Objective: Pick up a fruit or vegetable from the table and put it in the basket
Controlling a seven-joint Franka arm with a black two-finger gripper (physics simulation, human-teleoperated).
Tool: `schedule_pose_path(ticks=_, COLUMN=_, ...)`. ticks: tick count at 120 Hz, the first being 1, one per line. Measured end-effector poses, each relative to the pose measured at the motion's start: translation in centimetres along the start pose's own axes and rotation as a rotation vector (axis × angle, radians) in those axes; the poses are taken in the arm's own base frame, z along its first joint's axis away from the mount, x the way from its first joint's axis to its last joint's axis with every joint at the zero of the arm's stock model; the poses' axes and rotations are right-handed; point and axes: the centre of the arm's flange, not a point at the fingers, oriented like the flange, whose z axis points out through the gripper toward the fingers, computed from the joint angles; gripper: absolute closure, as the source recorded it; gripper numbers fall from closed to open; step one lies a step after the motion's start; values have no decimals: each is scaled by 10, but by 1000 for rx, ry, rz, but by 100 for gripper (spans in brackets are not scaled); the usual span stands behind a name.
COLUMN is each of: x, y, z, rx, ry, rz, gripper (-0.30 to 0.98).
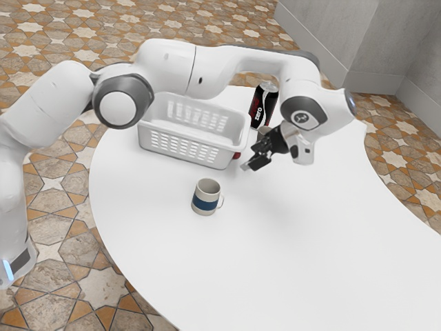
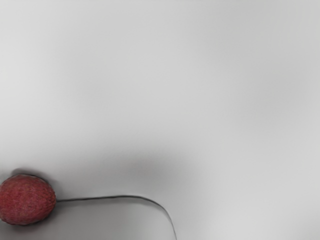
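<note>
Reaching in from the exterior view's left with the white jointed arm [image 1: 169, 65], out over the smooth white table with a curved edge [image 1: 275, 241]. Have the black two-finger hand [image 1: 251, 156] tilted, with its tips pointing toward the exterior view's left, near one corner of the white plastic basket with slotted sides [image 1: 224, 157]. Have the two fingers spread apart.

Can see the round, rough-skinned red fruit [image 2: 27, 200] outside the basket, low beside its corner, between that corner and the hand in the exterior view. Can't tell whether it touches the basket. Find it again in the wrist view, off to one side against a pale grey surface, with a thin dark line [image 2: 115, 197] running away from it and then bending. Can't tell what makes that line.

Farther back, see the black drink can with red and white markings [image 1: 260, 107] standing upright, just beyond the basket's end. Can make out a small tan thing [image 1: 264, 129] near the can, partly hidden behind the hand; can't tell what it is. Well apart from the hand, see the light grey mug with a dark blue band [image 1: 205, 201] upright on the table, nearer the exterior camera than the basket, with its handle toward the exterior view's right.
</note>
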Motion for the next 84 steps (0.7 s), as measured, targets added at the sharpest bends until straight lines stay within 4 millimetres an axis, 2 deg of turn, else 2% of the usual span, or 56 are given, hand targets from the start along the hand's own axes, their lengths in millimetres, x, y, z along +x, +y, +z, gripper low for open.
schedule_pose_path(ticks=54, x=-7, y=-33, z=17, rx=-17, ry=28, rz=-6, gripper=0)
schedule_pose_path(ticks=84, x=1, y=-43, z=35, rx=-44, ry=24, rz=5, gripper=0)
